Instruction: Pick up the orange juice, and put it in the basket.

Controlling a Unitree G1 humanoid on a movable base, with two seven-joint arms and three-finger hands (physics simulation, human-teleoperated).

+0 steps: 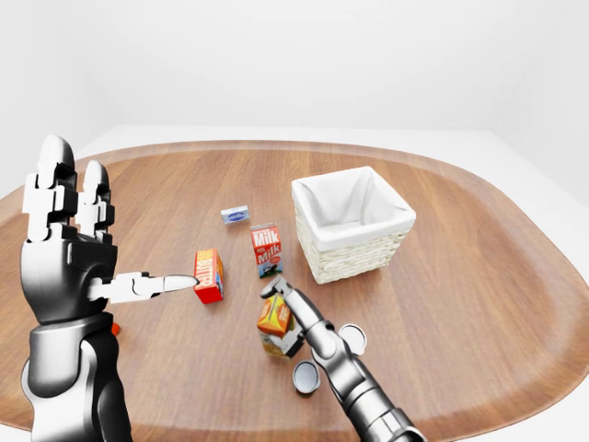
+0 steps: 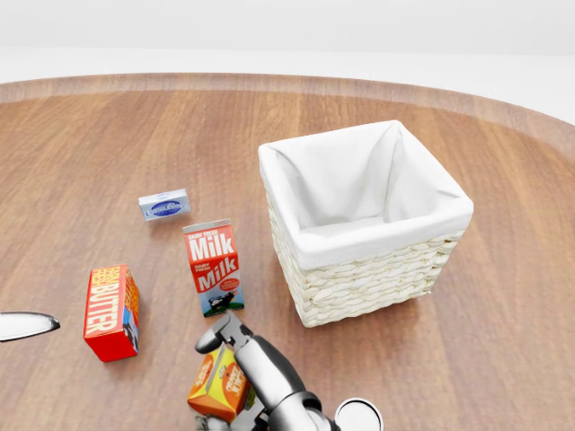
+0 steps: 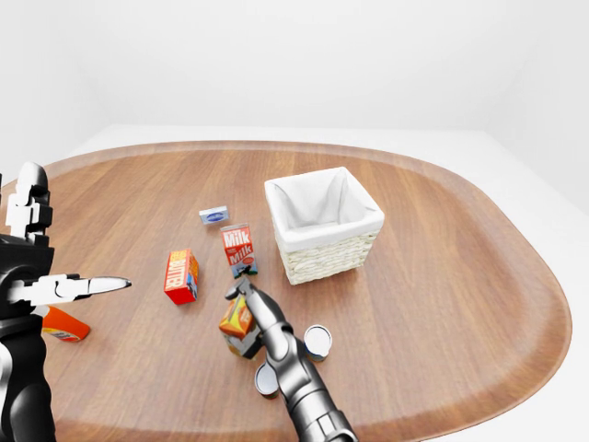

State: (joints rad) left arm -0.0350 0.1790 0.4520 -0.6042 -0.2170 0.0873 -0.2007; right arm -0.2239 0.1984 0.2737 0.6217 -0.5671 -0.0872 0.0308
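Observation:
The orange juice carton (image 2: 218, 384) is orange with a green patch. It hangs tilted at the bottom of the head view, just above the wooden table (image 2: 108, 144). My right gripper (image 1: 279, 318) is shut on it, one finger over its top and the others under it. The wicker basket (image 2: 368, 283) with a white cloth lining stands up and to the right of the carton, and nothing lies inside it. My left gripper (image 1: 101, 239) is raised at the left of the left-eye view, open, with its thumb pointing right.
A milk carton (image 2: 213, 267) stands between the held juice and the basket. A red butter box (image 2: 110, 312) and a small blue-and-white box (image 2: 164, 206) lie to the left. Two cans (image 1: 305, 376) (image 1: 352, 338) stand by my right forearm. An orange item (image 3: 63, 324) lies far left.

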